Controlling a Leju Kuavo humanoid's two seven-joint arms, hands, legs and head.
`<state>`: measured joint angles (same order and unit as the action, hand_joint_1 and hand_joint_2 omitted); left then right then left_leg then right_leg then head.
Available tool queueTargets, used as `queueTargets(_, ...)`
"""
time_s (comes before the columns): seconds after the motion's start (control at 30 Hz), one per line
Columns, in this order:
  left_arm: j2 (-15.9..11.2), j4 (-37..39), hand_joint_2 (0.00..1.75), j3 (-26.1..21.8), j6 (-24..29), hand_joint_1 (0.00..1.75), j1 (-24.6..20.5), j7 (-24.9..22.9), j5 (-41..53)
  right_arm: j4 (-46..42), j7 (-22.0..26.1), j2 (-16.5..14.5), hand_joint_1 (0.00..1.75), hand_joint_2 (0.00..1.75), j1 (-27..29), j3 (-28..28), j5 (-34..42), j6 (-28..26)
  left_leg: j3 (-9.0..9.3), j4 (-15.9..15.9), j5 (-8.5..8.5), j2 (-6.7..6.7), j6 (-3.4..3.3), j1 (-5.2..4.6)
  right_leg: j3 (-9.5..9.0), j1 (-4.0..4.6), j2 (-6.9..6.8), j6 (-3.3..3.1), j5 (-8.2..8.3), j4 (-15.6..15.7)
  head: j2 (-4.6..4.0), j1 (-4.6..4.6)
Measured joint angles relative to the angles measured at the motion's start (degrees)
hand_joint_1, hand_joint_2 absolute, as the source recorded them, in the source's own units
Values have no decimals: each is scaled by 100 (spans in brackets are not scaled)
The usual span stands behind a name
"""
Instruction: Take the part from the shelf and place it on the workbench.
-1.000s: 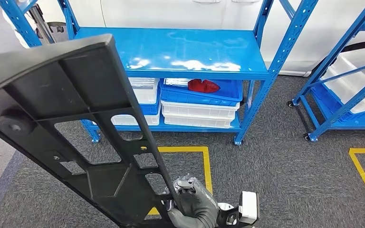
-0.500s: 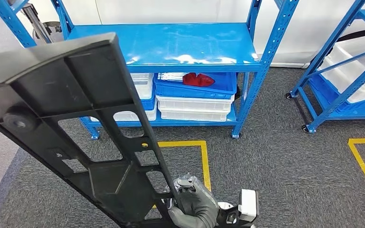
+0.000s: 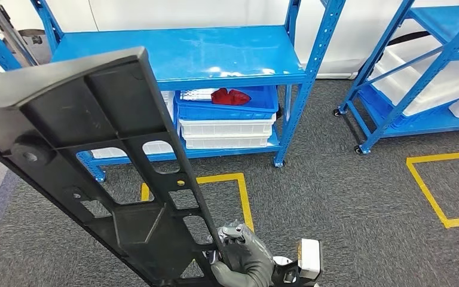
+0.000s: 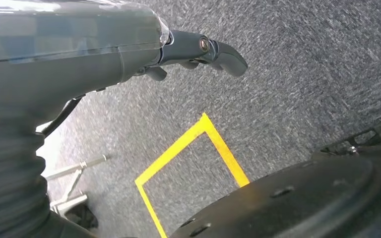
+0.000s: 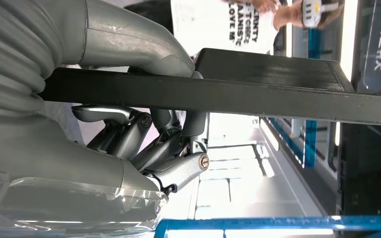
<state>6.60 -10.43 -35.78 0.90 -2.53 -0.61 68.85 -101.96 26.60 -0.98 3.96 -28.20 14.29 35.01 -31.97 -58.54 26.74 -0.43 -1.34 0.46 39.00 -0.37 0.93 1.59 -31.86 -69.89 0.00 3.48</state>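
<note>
The right hand [image 3: 242,258] grips the part [image 3: 101,161], a long black plastic panel with ribs and cut-out windows. It holds the panel's lower end, low in the head view and close to the robot's body. From that grip the long axis runs up and away toward the robot's left, tilted rather than upright, and the broad upper end stands in front of the left side of the blue shelf [image 3: 173,51]. In the right wrist view the right hand's thumb and fingers [image 5: 178,163] are closed around the panel's thin edge [image 5: 218,96], so the part is off the shelf and carried by this hand alone.

The left hand [image 4: 198,49] hangs over grey carpet with nothing in it. The wrist view shows its fingers stretched out and open.

The workbench is nowhere to be seen. Ahead is the blue shelf, its upper board bare and glossy, with white bins and a blue bin [image 3: 227,107] holding something red on the lower level. A second blue rack [image 3: 418,66] stands to the right. Yellow tape squares [image 3: 239,197] mark the carpet.

My judgement is that the carry is under way and the placing is not begun. The long free end swings wide of the grip, so any turn needs room from the shelf's uprights.
</note>
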Motion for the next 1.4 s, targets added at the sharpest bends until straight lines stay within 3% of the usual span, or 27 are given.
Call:
queueTargets(0.07, 0, 0, 175, 0, -3, 0, 11, 0, 0, 0, 0, 0, 175, 175, 5, 3, 0, 0, -21, -2, -2, 118, -4, -12, 248, -15, -50, 26, -185, -550, 0, 0)
queueTargets(0.1, 0, 0, 175, 1, -4, 0, 16, 0, 0, 0, 0, 0, 175, 175, 8, 4, 0, 0, -22, -2, -2, 175, -4, -17, 216, -17, -63, 21, -117, -522, 0, 0)
queueTargets(0.13, 1, 0, 175, 1, -4, 0, 19, 0, 1, 0, 0, 0, 175, 175, 10, 7, 0, 0, -17, -2, -1, 229, -2, -24, 68, -16, -85, 3, 40, -267, 0, 0)
queueTargets(0.2, 3, 0, 175, 6, -5, 0, 26, 0, 4, -1, 0, 0, 175, 175, 7, 9, 0, 0, 1, -2, 5, 313, 11, -44, -391, 26, -265, -84, 374, 570, 0, 0)
queueTargets(0.23, 4, 0, 175, 9, -6, 0, 30, 0, 6, -2, 1, 0, 175, 175, 5, 10, 0, 0, 5, -2, 7, 345, 30, -53, -545, 60, -353, -132, 461, 882, 0, 0)
queueTargets(0.3, 5, 0, 175, 13, -8, 0, 37, -1, 7, -2, 2, 0, 175, 175, 4, 14, 0, 0, 11, 8, 6, 406, 84, -63, -619, 114, -422, -203, 478, 1098, 0, 0)
queueTargets(0.37, -1, -1, 175, 14, -7, 0, 45, -2, 7, -7, 1, -1, 175, 175, 9, 17, -2, 0, 34, 28, 12, 456, 146, -70, -624, 93, -317, -251, 529, 1162, 0, 0)
queueTargets(0.43, -7, -3, 175, 15, -1, 0, 44, 7, -1, -14, -2, -7, 175, 175, 3, 18, -3, -3, -42, -172, 176, 327, 201, -80, -666, 42, -220, -307, 601, 1262, 0, 2)
queueTargets(0.53, -4, -4, 175, 15, 14, 0, 13, 21, -19, -16, -8, -28, 175, 175, 5, 14, -5, -18, -520, -1215, 691, 69, 254, -75, -672, 29, -75, -349, 645, 1295, 0, 4)
queueTargets(0.57, -3, -4, 175, 15, 19, 0, 5, 22, -21, -16, -11, -31, 175, 175, 12, 13, -7, -27, -650, -1487, 760, 50, 266, -73, -672, 33, -12, -352, 645, 1289, 0, 4)
queueTargets(0.6, -1, -4, 175, 15, 24, 0, 0, 23, -21, -15, -13, -31, 175, 175, 18, 13, -8, -38, -683, -1541, 704, 41, 274, -68, -674, 34, 60, -351, 644, 1280, 0, 4)
queueTargets(0.63, -1, -4, 175, 15, 27, 0, -2, 22, -20, -15, -13, -31, 175, 175, 22, 13, -9, -49, -607, -1363, 542, 27, 279, -57, -679, 32, 138, -346, 641, 1267, 0, 4)
queueTargets(0.67, -2, -4, 175, 15, 28, 0, 1, 20, -17, -16, -12, -31, 175, 175, 23, 13, -9, -60, -437, -987, 313, -16, 282, -41, -683, 27, 217, -334, 633, 1247, 0, 4)
queueTargets(0.73, -3, -4, 175, 15, 28, 0, 6, 18, -14, -16, -7, -31, 175, 175, 25, 11, -9, -80, -96, -239, 13, -212, 265, -3, -658, 30, 357, -288, 605, 1180, 0, 3)
queueTargets(0.8, -1, -4, 175, 15, 28, 0, 4, 17, -15, -17, -4, -30, 175, 175, 39, 10, -9, -95, 16, 25, -22, -318, 212, 1, -598, 35, 458, -226, 597, 1131, 0, 3)
queueTargets(0.87, 4, -4, 175, 15, 28, 0, 2, 17, -17, -17, -3, -29, 175, 175, 66, 12, -9, -97, 14, 47, -44, -234, 140, -6, -559, 23, 513, -164, 604, 1118, 0, 3)
queueTargets(0.93, 9, -5, 175, 15, 28, 0, 12, 10, -22, -17, 1, -28, 175, 175, 78, 14, -8, -89, 20, 79, -67, -125, 72, 8, -472, 21, 335, -96, 477, 930, 0, 2)
queueTargets(1.0, 11, -5, 175, 15, 26, 0, 28, 4, -28, -11, 7, -28, 175, 175, 74, 14, -3, -66, 15, 90, -69, 2, 33, 11, -170, 11, 58, -31, 133, 302, 0, 2)
queueTargets(1.07, 11, -4, 175, 15, 19, 0, 42, 3, -32, 3, 13, -28, 175, 175, 71, 15, 3, -29, 2, 87, -62, 138, 22, 5, 191, -18, -43, 12, -142, -411, 0, 2)
queueTargets(1.1, 11, -4, 175, 15, 15, 0, 48, 2, -32, 10, 14, -28, 175, 175, 70, 15, 4, -15, 0, 86, -57, 206, 23, 4, 253, -28, -58, 20, -134, -529, 0, 2)
queueTargets(1.13, 11, -4, 175, 15, 11, 0, 53, 1, -33, 15, 15, -28, 175, 175, 67, 15, 7, -5, 3, 85, -52, 268, 29, 4, 191, -35, -79, 18, -20, -409, 0, 2)
queueTargets(1.2, 11, -5, 175, 15, 5, 0, 63, -1, -33, 17, 16, -28, 175, 175, 52, 15, 12, 0, 28, 85, -35, 372, 51, 0, -228, -25, -224, -23, 335, 388, 0, 2)
queueTargets(1.27, 10, -5, 175, 15, 2, 0, 77, -1, -34, 17, 19, -28, 175, 175, 27, 15, 17, 2, 53, 84, -16, 448, 102, -20, -554, 20, -369, -106, 526, 1034, 0, 2)
queueTargets(1.3, 9, -5, 175, 15, 0, 0, 81, -2, -34, 17, 23, -28, 175, 175, 16, 15, 20, 3, 63, 88, -10, 480, 134, -29, -596, 43, -395, -148, 533, 1143, 0, 2)
queueTargets(1.37, 7, -7, 175, 15, -2, 0, 86, -4, -35, 17, 31, -29, 175, 175, 10, 15, 25, 4, 82, 103, -2, 540, 202, -33, -588, 42, -290, -221, 554, 1160, 0, 2)
queueTargets(1.4, 2, -8, 175, 15, -2, 0, 87, -7, -36, 17, 34, -30, 175, 175, 9, 15, 27, 4, 82, 81, 24, 501, 232, -30, -598, 27, -239, -252, 576, 1189, 0, 2)
